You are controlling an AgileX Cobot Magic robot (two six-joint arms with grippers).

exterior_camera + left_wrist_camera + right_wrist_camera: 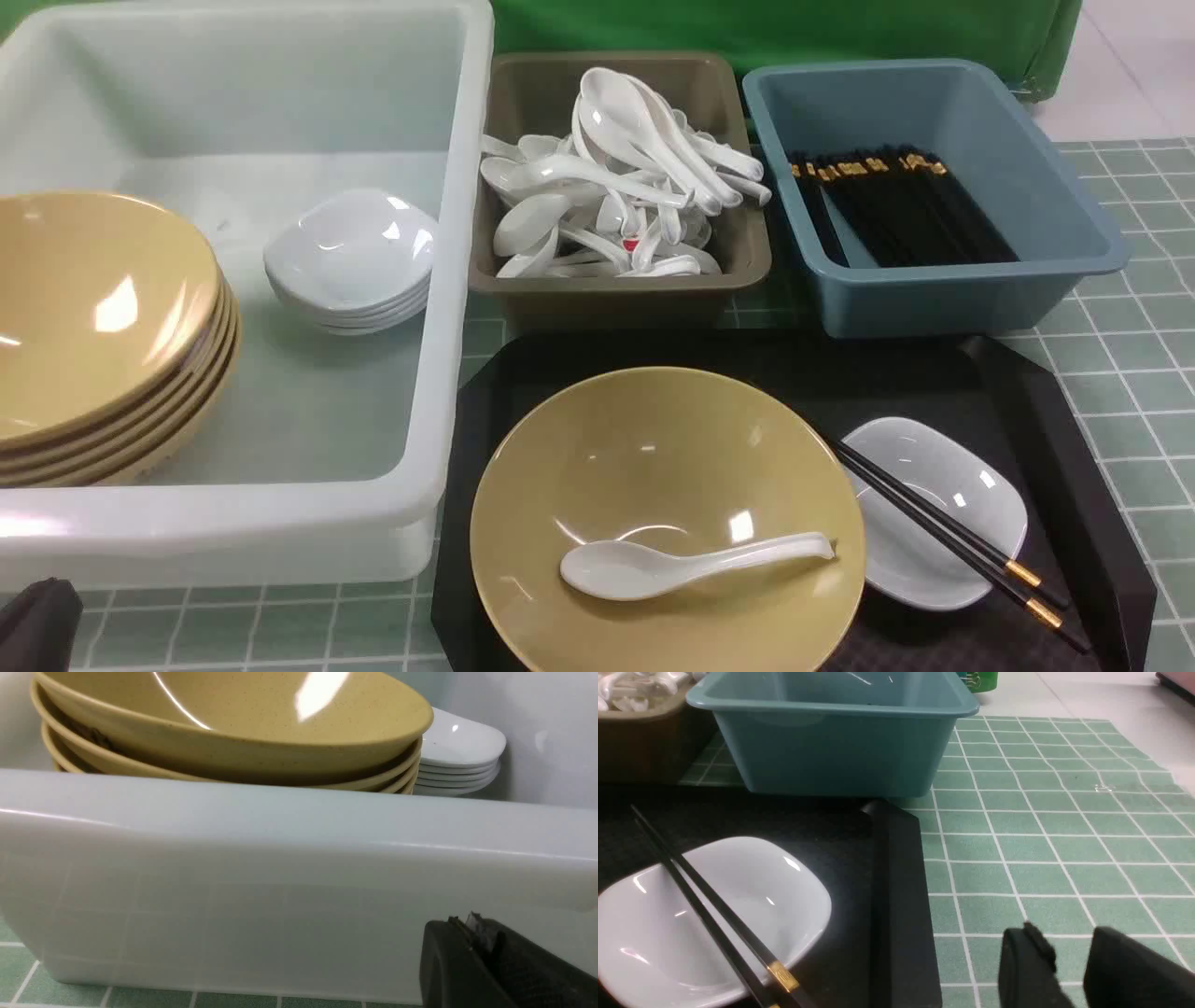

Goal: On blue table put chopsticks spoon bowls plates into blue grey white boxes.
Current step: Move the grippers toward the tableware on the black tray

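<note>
Two chopsticks (724, 914), ends cropped, cross the glossy white plate (775, 896); left pincer (472, 947), half-hidden, seems closed; right pincer (1069, 956) gapes empty.

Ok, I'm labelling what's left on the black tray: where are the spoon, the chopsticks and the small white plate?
spoon (616, 569), front view, on the scoop.
chopsticks (782, 975), right wrist view, on a gold band.
small white plate (952, 485), front view, bare inner surface.

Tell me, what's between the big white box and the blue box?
A brown box full of white spoons stands there, as the front view shows.
</note>
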